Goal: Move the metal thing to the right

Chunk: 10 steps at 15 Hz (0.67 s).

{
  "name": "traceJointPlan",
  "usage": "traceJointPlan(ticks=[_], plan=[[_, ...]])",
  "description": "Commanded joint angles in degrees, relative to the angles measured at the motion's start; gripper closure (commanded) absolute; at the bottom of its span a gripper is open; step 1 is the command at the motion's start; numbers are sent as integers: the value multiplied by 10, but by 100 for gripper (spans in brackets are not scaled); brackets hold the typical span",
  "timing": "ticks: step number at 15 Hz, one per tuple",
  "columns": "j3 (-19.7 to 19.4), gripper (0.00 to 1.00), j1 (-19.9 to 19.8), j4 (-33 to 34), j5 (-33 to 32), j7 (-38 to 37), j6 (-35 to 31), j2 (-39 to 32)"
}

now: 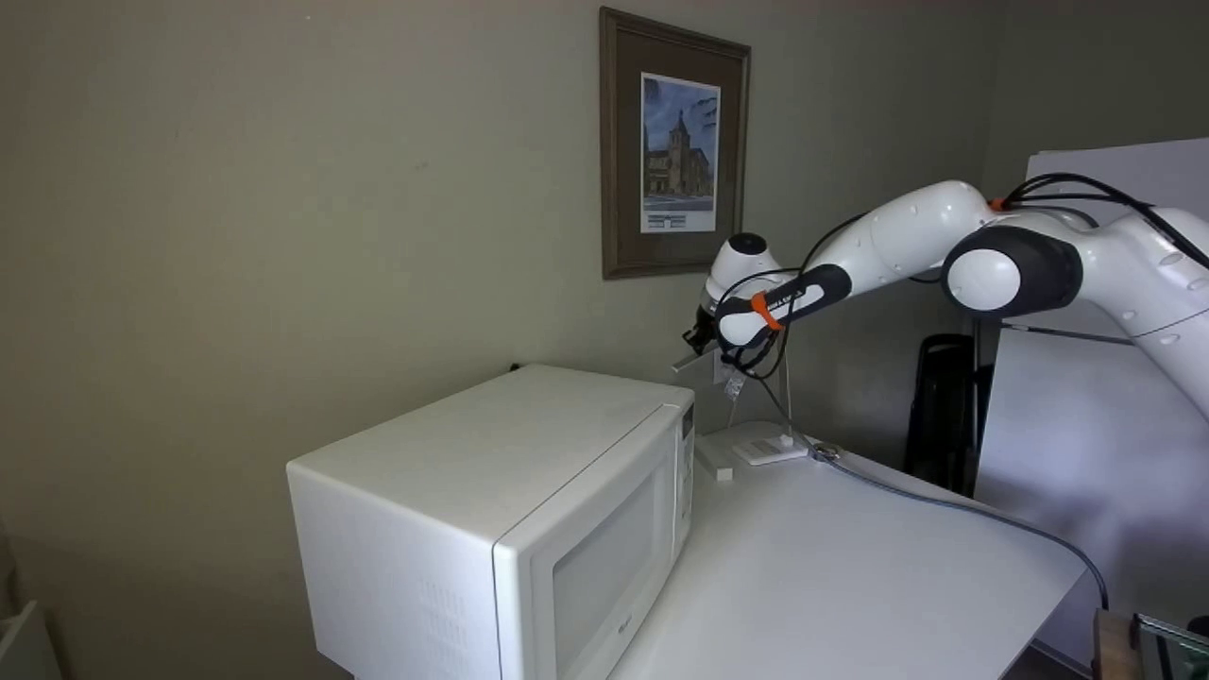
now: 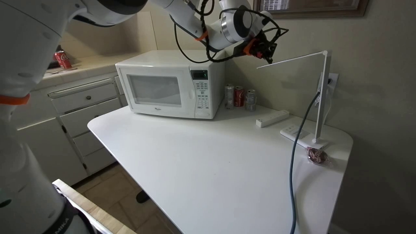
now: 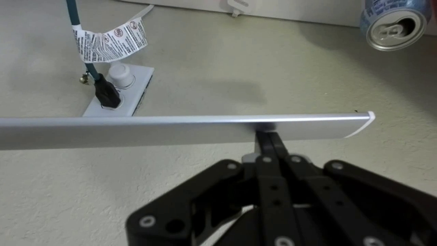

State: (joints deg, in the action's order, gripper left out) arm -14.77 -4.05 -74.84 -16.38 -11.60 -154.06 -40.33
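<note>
Our fingers point(image 3: 263, 150) meet, holding nothing, tips at the metal lamp point(image 2: 322, 97), to the right of the microwave point(image 2: 156, 89). We're probably at the push; next calls for gentle sweeping farther from the microwave.

Both exterior views are rather dim, and the wall point(image 1: 378, 236) becomes darker toward its lower part. The white tabletop point(image 2: 208, 156) looks bright in an exterior view, with a soft shadow on its right side. The wrist view is lit more evenly: a thin glare runs along the upper edge of the silvery bar point(image 3: 170, 131), and faint shadows with blurred borders lie on the wall behind. The gripper point(image 3: 268, 135) is nearly black; only its screws point(image 3: 147, 221) catch some light.
</note>
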Motion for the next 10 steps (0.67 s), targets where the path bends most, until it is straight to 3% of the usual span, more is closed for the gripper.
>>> traceJointPlan(ticks=[1,10], plan=[[13,100,-14,6,21,36,13,-9],[14,100,-39,-10,45,43,17,-19]])
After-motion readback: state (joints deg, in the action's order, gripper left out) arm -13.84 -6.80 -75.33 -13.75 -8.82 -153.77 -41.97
